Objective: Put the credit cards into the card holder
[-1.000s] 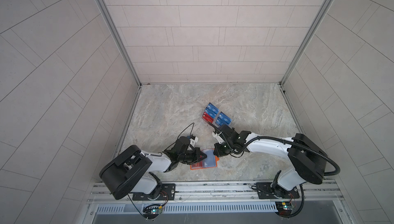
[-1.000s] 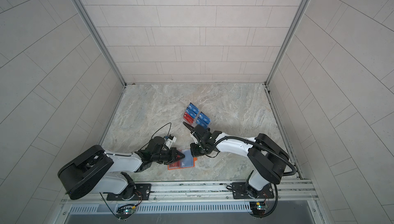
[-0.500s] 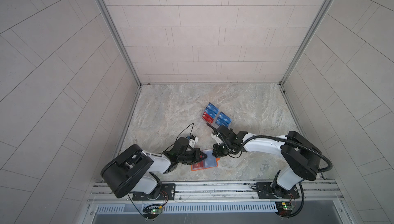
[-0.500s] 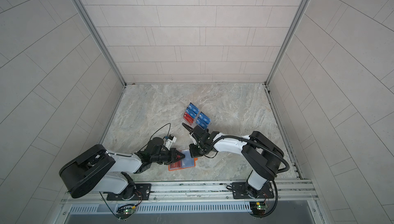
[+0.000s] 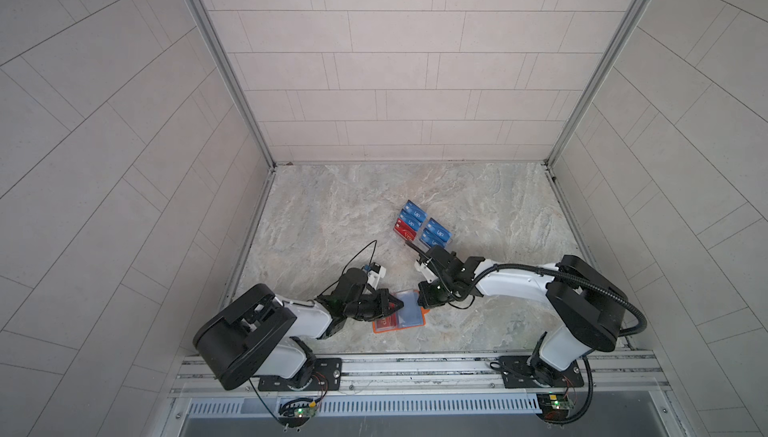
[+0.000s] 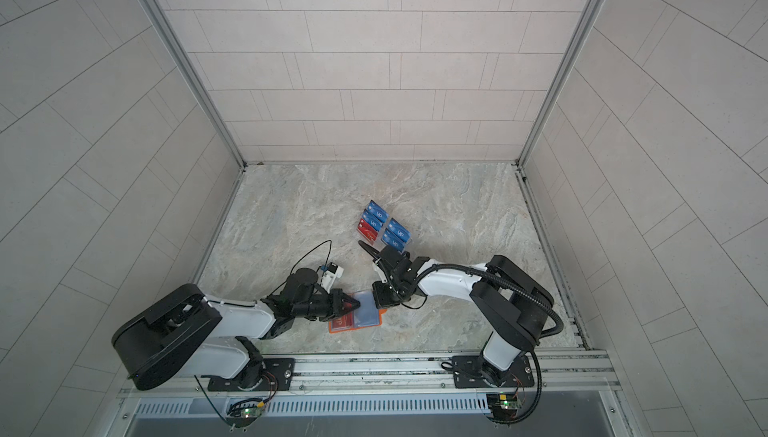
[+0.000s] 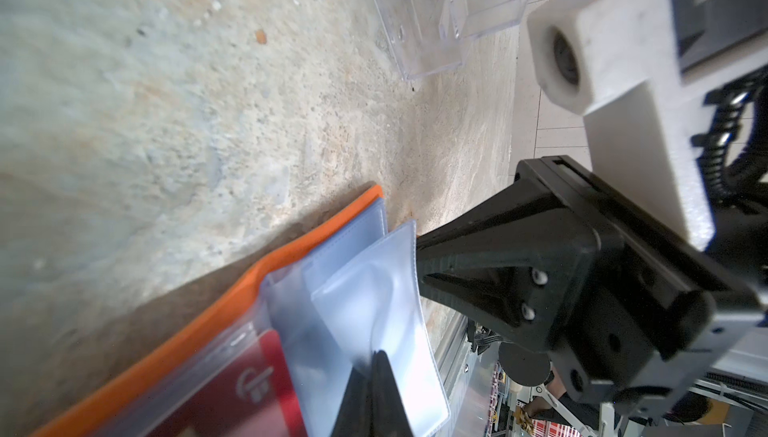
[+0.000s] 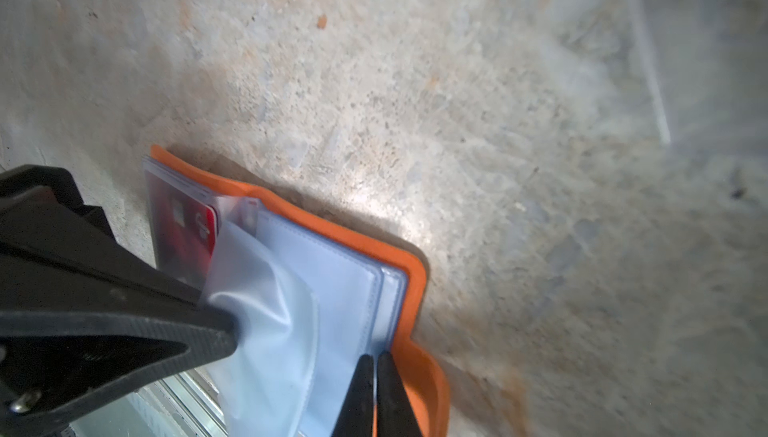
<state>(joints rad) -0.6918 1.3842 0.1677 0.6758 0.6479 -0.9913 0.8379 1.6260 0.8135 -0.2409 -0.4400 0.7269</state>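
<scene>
Orange card holder [image 5: 411,316] lies open and flat on the stone bench [image 5: 332,214], near the front edge at about its middle, between the two grippers. A red card [image 5: 384,322] sits in its left-hand sleeve. The other sleeves look empty.

Left gripper [image 7: 376,356]: jaws closed, pinching one clear sleeve [image 7: 374,289] and lifting it off the stack.

Right gripper [image 8: 374,358]: jaws all but together, tips at the holder's right edge over the sleeve ends and the orange rim. Its tips are clear of the raised sleeve. Can't tell whether it pinches anything.

Remaining credit cards [image 5: 411,214], blue plus one red, stand in a clear acrylic rack [image 5: 422,227] mid-bench behind the right gripper, apart from the holder.
</scene>
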